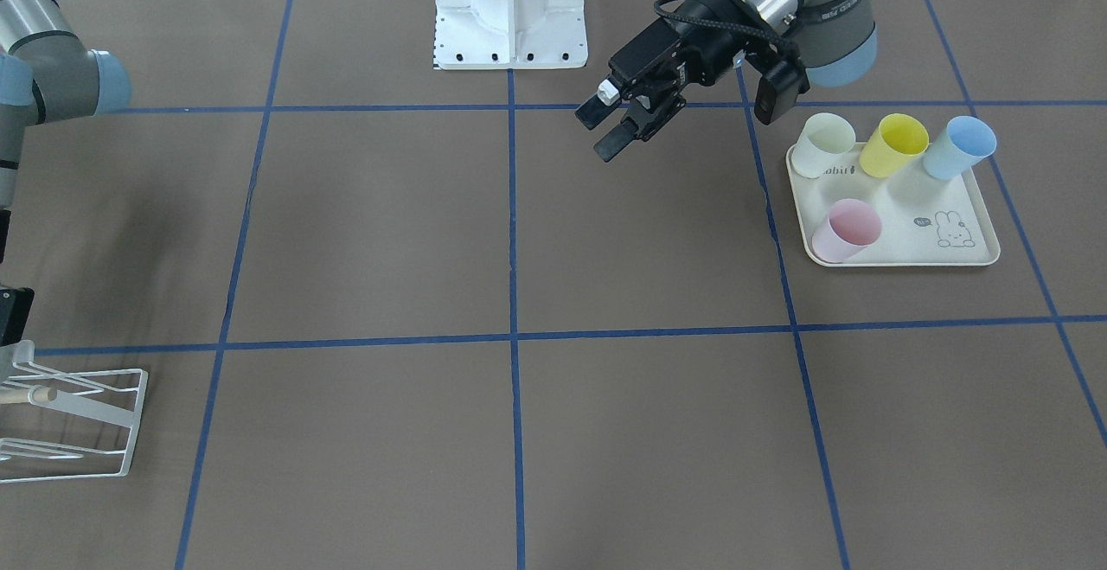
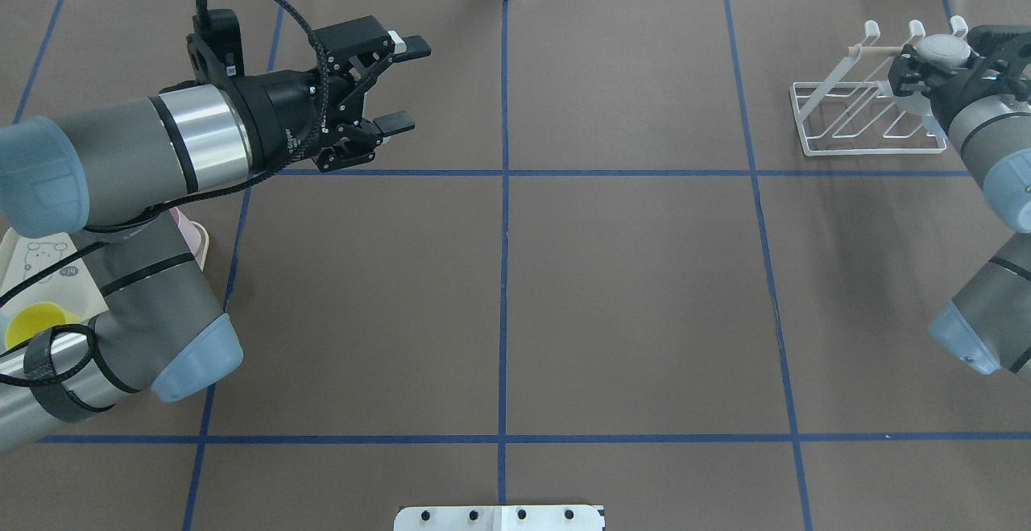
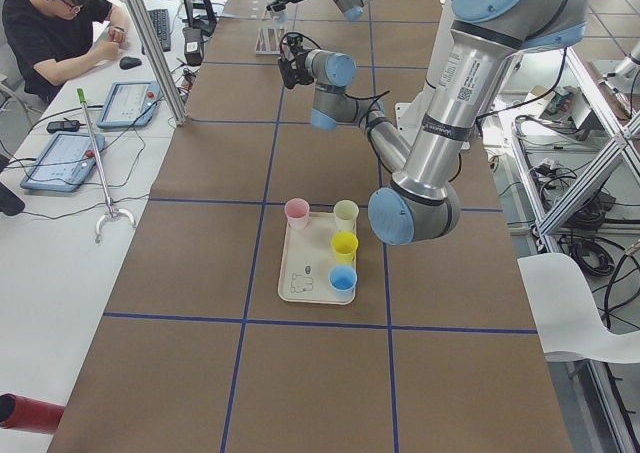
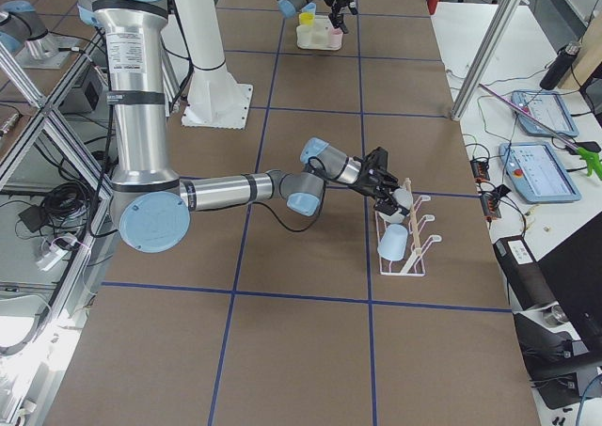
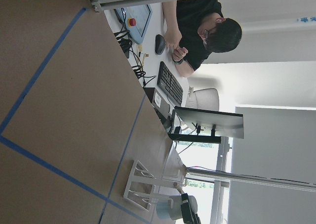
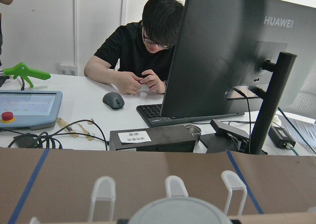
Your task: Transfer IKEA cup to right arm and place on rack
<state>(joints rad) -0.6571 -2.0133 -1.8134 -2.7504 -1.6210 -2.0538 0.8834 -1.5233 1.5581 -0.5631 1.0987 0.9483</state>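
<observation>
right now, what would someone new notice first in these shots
The left gripper hangs open and empty over the middle of the table, beside a rabbit-print tray carrying four pastel cups. At the table's other end, the right gripper holds a pale cup upside down over the white rack.

4 fixed, 2 wrist; rack (image 2: 862, 116) shared

The left gripper (image 1: 595, 135) hangs over the middle of the table, jaws apart and empty. Near it a cream tray (image 1: 908, 202) carries four cups: cream cup (image 1: 823, 146), yellow cup (image 1: 895, 146), blue cup (image 1: 960, 148), pink cup (image 1: 846, 231). A white wire rack (image 1: 104, 423) stands at the opposite end.
</observation>
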